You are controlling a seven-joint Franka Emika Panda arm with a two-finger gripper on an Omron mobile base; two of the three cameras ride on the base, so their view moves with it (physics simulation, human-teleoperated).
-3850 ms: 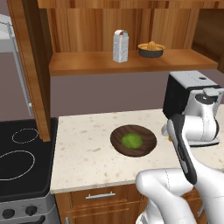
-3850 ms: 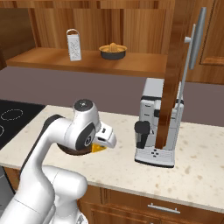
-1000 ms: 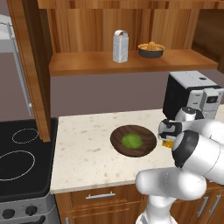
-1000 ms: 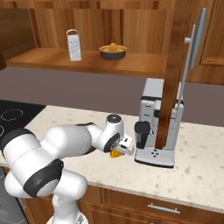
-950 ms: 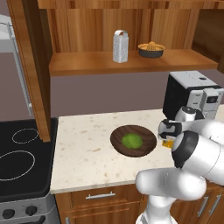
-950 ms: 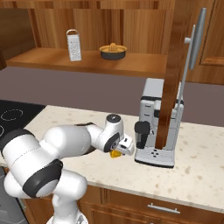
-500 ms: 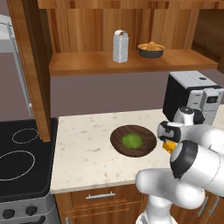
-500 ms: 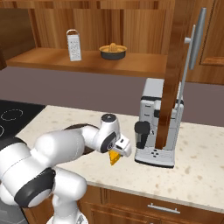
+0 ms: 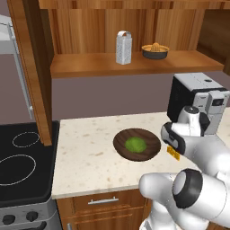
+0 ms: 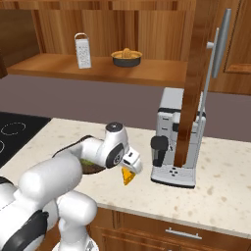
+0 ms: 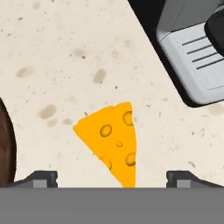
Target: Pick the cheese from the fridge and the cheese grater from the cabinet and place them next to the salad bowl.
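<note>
- Standing over everything, the cabinet [image 9: 134, 27] has a door swung wide; its wooden shelf [image 9: 134, 65] carries the grater [image 9: 123, 47] upright, just beside a small dark bowl [image 9: 155, 51] with an orange item. The grater looks untouched, so that half of the job is judged not yet done.
- Counter [image 9: 90, 157]: pale speckled stone, stove [image 9: 22, 166] to its left, coffee machine [image 10: 179, 142] toward its right.
- Arm reaches low across the counter, the hand pointing down into the strip between salad bowl and coffee machine, presumably to leave the cheese by the bowl as the task asks.
- Salad bowl [image 9: 137, 143]: wide, dark wood, green mound in the middle, sitting mid-counter. Its dark rim [image 11: 5, 148] shows at the left edge of the hand view.
- Gripper [image 11: 111, 178]: fingers spread wide, one tip [image 11: 39, 178] on each side of the cheese, neither seen touching it. Nothing gripped.
- Cheese [image 11: 113, 140]: orange wedge with holes, apparently lying flat on the counter, near the bowl and apart from the coffee machine. In the right base view it [image 10: 127, 176] shows just below the hand. Placement reads as good.
</note>
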